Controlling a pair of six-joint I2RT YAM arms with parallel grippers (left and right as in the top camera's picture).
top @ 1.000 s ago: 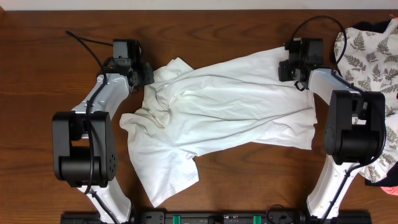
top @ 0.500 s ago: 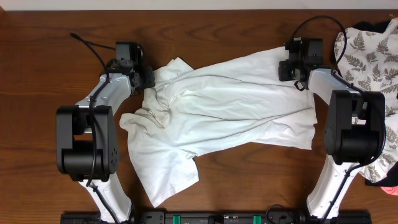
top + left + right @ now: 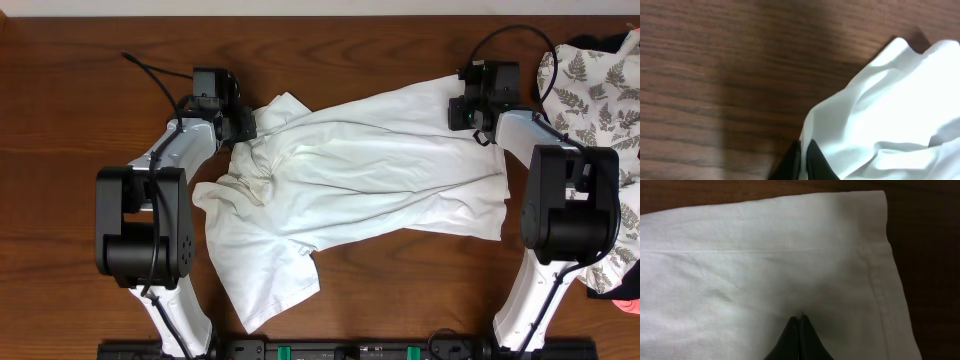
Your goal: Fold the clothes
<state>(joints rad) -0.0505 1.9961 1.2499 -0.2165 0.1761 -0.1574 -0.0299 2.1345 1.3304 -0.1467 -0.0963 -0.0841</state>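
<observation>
Left gripper (image 3: pixel 802 150) first: its two black fingertips are pressed together with hardly a sliver between them, and the white edge of the T-shirt (image 3: pixel 370 170) runs right down into that pinch. Closed tight on the fabric, by the look of the left wrist view. From overhead, this grip sits at the shirt's far-left corner, on the sleeve that pokes out at the top.

Over to the right gripper (image 3: pixel 801 322): fingers shut, tips meeting in a single dark point with white cloth lying flat under them. It has the shirt too, just inside the stitched hem, near the hem's far corner. Overhead puts it at the shirt's upper-right corner.

The shirt itself lies spread but rumpled across the wooden table (image 3: pixel 80 100), stretched between the two grips. The collar sits wrinkled on the shirt's left side. The second sleeve trails off the shirt's near-left end. The hem runs down its right side. No chest print shows on the side facing up.

Each arm stands beside the shirt, the left arm's black base off its left side and the right arm's off its right. Past the shirt's right edge, behind the right arm, lies a fern-print cloth (image 3: pixel 600 90), apart from the shirt, with a bit of dark fabric (image 3: pixel 600 42) above it.
</observation>
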